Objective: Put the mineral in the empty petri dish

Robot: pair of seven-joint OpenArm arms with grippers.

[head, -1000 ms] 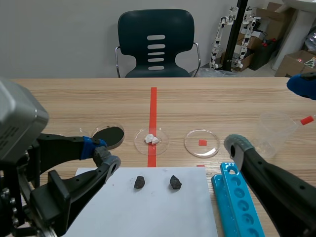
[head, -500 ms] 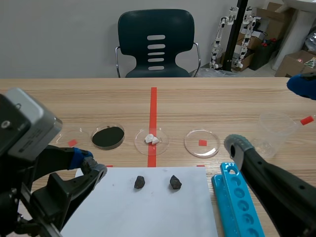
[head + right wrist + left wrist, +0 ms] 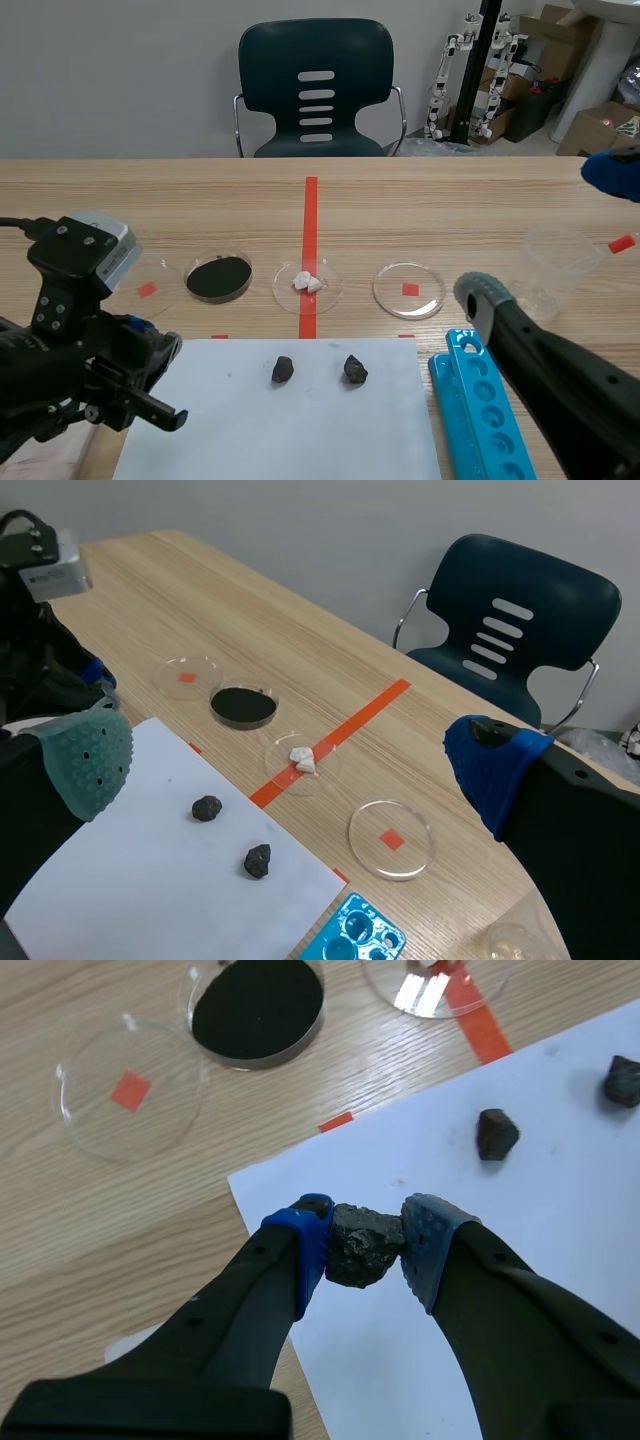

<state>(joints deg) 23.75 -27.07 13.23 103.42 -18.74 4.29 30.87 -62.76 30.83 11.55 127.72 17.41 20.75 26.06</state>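
as left tool grips mineral, wooden table, chair behind

A lab (robots stand behind): petri dishes, tube rack.

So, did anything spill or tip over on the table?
Nothing stands out. The black powder and white bits sit inside their dishes, two rocks lie on the paper, and the left claw holds a third rock.

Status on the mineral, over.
Left gripper shut on mineral, above paper corner. Right gripper open. Empty dish ahead of left gripper, nothing between.
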